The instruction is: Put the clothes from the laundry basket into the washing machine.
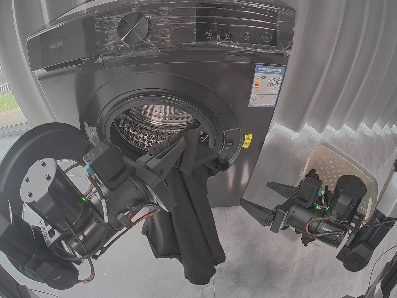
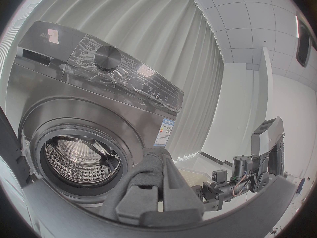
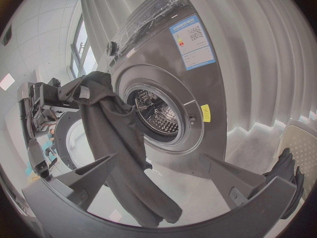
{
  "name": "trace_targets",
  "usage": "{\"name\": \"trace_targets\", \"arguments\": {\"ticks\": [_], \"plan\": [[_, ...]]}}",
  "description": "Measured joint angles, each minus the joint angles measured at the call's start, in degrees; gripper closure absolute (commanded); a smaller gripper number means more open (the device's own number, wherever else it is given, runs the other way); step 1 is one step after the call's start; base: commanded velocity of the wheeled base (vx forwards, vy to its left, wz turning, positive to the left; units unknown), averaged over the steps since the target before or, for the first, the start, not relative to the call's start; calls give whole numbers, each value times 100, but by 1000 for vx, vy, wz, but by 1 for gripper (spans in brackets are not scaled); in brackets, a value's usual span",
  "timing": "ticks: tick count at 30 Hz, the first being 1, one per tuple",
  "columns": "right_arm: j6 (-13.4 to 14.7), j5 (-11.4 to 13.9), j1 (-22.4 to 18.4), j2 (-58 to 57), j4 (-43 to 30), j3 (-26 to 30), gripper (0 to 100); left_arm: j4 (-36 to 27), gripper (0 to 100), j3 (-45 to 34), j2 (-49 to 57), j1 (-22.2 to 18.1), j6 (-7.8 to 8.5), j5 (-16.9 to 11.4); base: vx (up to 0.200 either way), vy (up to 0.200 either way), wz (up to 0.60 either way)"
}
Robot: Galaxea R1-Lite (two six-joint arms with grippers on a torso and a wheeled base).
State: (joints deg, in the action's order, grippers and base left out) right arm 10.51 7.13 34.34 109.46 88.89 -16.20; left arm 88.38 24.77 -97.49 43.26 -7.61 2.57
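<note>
Left gripper [image 1: 180, 142] was pinching the top of a dark garment [image 1: 194, 212], its fingers pressed together on the cloth and held up just before the open mouth of the washing machine [image 1: 165, 63]. From there the garment hung in long folds down the front of the machine, towards the floor [image 1: 264, 261]. Whether the cloth touched the rim of the opening could not be told. Right gripper [image 1: 255, 193] was spread wide with nothing between its fingers, low down, between the machine and the laundry basket [image 1: 331, 162].

The floor was pale grey and veined like marble. A pleated light curtain [image 1: 339, 63] hung behind and to the right of the machine, a window [image 1: 8, 100] showed at its left, and the ceiling [image 2: 251, 17] was of square panels. The round door [image 1: 45, 141] stood swung open on the machine's left, and the perforated steel drum [image 1: 153, 125] shone inside. Clear film [image 1: 186, 25] wrapped the control panel, and a blue label [image 1: 266, 85] sat on the front above a small yellow sticker [image 1: 247, 140].

The right arm covered much of the cream basket, so only its lattice wall and rim showed. Dark clothes [image 3: 287, 166] bulged at its edge, but how many pieces could not be made out. The left arm hid part of the door. In the left wrist view, cloth wrapped one finger of the left gripper.
</note>
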Motion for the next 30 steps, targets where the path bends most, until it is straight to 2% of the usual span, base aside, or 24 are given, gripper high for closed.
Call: {"name": "trace_targets", "arguments": {"ticks": [7, 13, 30], "plan": [[-6, 1, 341, -78, -5, 39, 0, -134, 100, 0, 13, 12, -2, 38, 0, 0, 0], [-33, 30, 618, 74, -5, -151, 0, -217, 100, 13, -11, 56, -2, 276, 0, 0, 0], [-79, 88, 997, 1168, -5, -1207, 0, -246, 100, 80, -37, 87, -2, 344, 0, 0, 0]]}}
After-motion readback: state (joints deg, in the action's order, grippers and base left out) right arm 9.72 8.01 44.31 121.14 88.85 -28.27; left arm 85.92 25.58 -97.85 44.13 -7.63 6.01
